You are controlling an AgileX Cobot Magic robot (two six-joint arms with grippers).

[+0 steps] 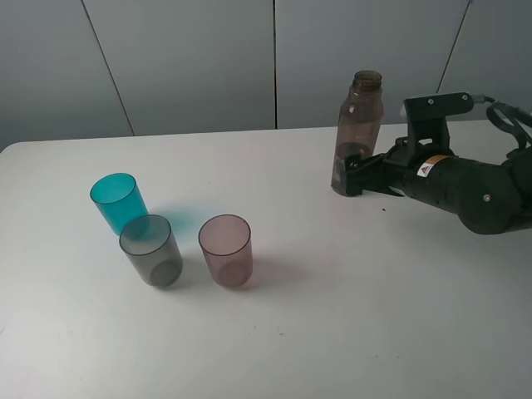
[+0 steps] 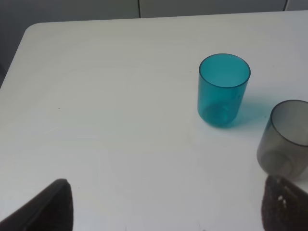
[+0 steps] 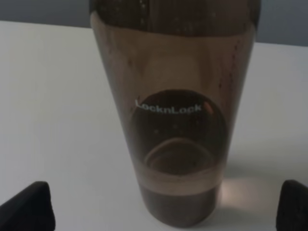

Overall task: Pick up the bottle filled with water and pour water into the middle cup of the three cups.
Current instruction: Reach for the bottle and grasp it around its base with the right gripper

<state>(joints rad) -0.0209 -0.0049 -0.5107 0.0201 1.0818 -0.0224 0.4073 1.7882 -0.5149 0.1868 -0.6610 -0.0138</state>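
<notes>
Right claw is low at the base of the bottle. Its fingers are spread wide, one on each side, with a clear gap to the plastic on both sides, so it is not gripping. The bottle is upright on the white table, squarely between those fingers. It has a brown tint, an open neck with no cap, and white "LocknLock" lettering facing the right claw.

The three cups are well apart from the right claw, on the far side of the bottle from it, all upright. The middle cup is smoky grey. The teal cup is just beside it on the side away from the right claw, and the mauve cup is on the side nearer that claw, with a small gap.

Left claw has its fingers wide apart with nothing between them, only bare table. The teal cup is ahead of it. The grey one is also ahead, close in front of one fingertip; I can't tell if they touch.
</notes>
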